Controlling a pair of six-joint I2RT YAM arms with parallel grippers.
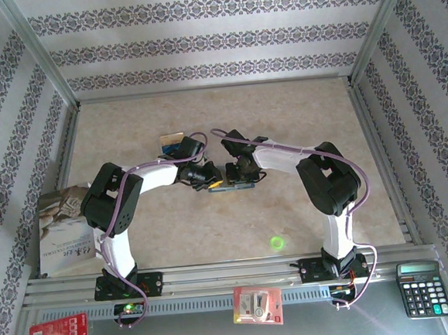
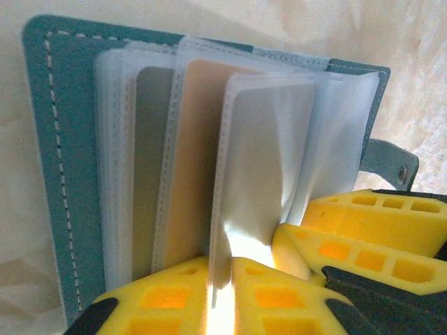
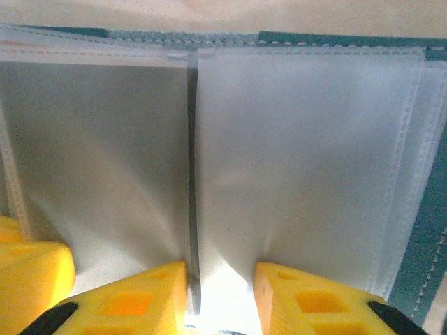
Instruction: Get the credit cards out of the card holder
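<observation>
The slate-blue card holder (image 2: 63, 139) lies open at the table's middle (image 1: 227, 186), between both grippers, its clear sleeves fanned upright. One sleeve holds a tan card (image 2: 195, 160), and the sleeve to its left holds a dark olive-grey card (image 2: 150, 160). My left gripper (image 2: 227, 279) (image 1: 209, 176) is shut on the bottom edge of an empty clear sleeve (image 2: 265, 153). My right gripper (image 3: 220, 286) (image 1: 238, 174) stands narrowly open astride a sleeve leaf seen edge-on, which touches its left finger. Its yellow fingers (image 2: 377, 216) crowd in beside my left ones. A tan card and a blue card (image 1: 173, 143) lie on the table behind the left arm.
A booklet (image 1: 66, 226) lies at the left edge. On the front rail sit a red packet (image 1: 57, 333), a red-and-white packet (image 1: 256, 304) and a black calculator (image 1: 422, 288). Metal frame posts and patterned walls enclose the table. The holder's side tab (image 2: 394, 164) sticks out to the right.
</observation>
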